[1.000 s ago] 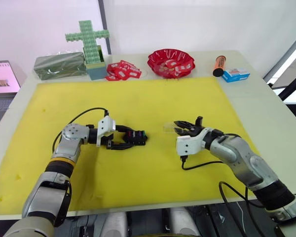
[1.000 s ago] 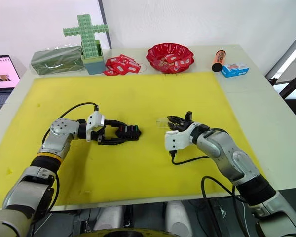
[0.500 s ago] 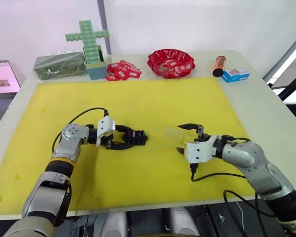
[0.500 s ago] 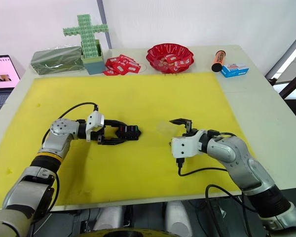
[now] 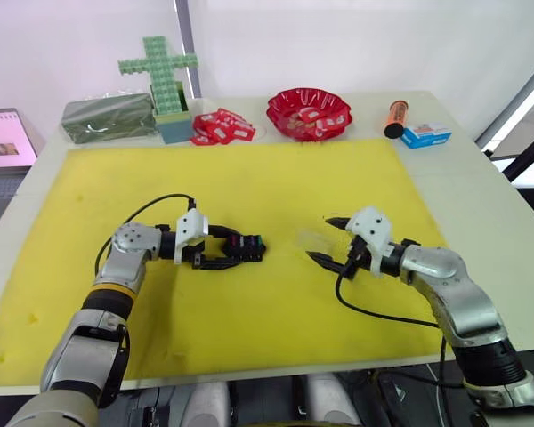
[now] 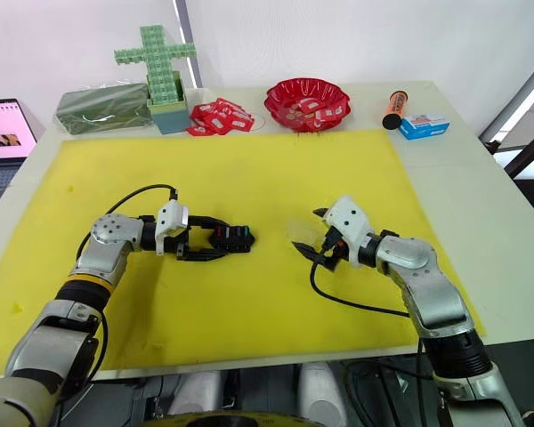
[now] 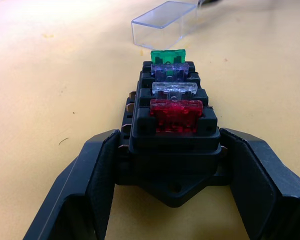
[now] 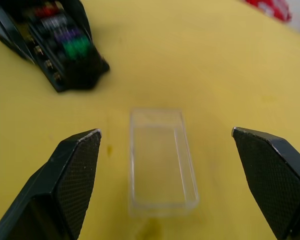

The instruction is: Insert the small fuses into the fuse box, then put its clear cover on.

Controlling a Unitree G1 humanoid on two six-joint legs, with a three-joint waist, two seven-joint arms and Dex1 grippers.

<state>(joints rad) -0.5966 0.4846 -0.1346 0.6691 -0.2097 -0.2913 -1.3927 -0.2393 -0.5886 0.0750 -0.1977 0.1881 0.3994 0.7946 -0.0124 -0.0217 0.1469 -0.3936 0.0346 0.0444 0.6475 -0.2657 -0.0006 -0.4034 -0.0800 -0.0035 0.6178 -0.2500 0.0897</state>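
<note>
The fuse box [image 7: 172, 150] is held near the middle of the yellow mat [image 5: 249, 178], clamped at its ridged sides between the jaws of the left gripper [image 5: 221, 250]. Four small fuses are seated in a row along its top: the red fuse [image 7: 176, 112] nearest the wrist, then the pale grey fuse [image 7: 174, 91], the purple fuse [image 7: 169, 71] and the green fuse [image 7: 168, 55] at the far end. The clear cover [image 8: 161, 161] is seen lying on the mat just beyond the box's green end, apart from it and uncapped, its open side down. The right gripper [image 5: 331, 240] is poised over the cover with its jaws spread wide, one finger on either side and neither touching it. Along the far edge of the surface [image 5: 481, 205], behind the mat, a green brick cross [image 5: 160, 76], a dark green packet [image 5: 107, 117], scattered red-and-white packets [image 5: 221, 126], a red bowl [image 5: 308, 112], an orange tube [image 5: 394, 117] and a small blue box [image 5: 425, 135] are lined up. A laptop screen [image 5: 4, 140] is visible past the surface's left edge.
</note>
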